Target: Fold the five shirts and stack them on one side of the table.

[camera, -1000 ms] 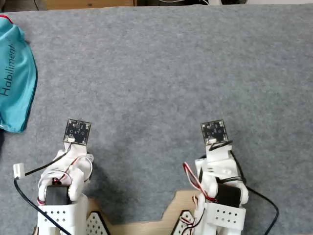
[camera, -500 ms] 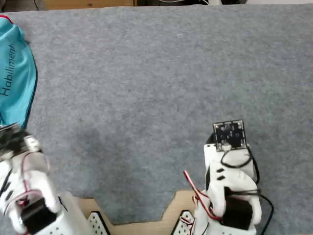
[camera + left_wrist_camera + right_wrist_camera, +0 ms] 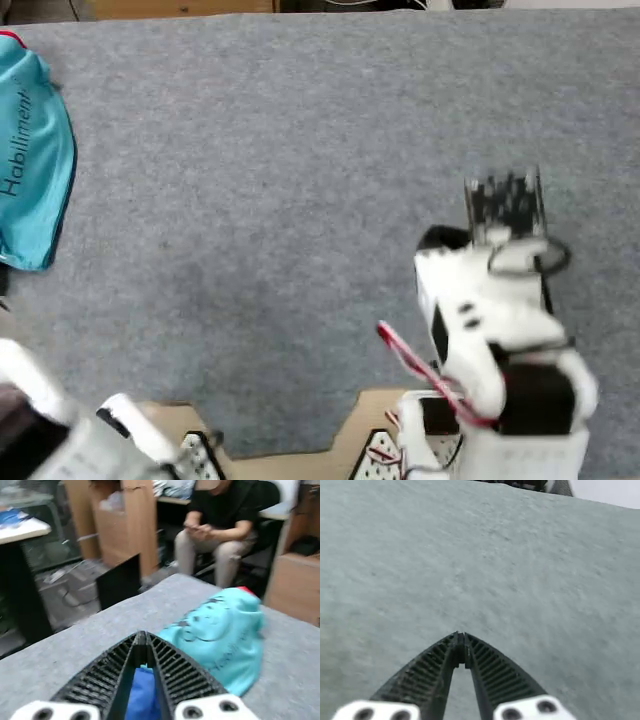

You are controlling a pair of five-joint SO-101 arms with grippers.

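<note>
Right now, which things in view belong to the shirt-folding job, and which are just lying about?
Job: teal shirt, blue cloth (maybe another shirt), grey table, left gripper, right gripper.
Lying about: brown boxes, black panel beyond the table.

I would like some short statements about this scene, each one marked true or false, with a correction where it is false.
1. The teal shirt lies at an edge of the table. True.
2. The right gripper holds a shirt. False: it is shut on nothing, above the table's surface.
3. The left gripper is shut. True.
4. The table is covered in red. False: its cover is grey.
</note>
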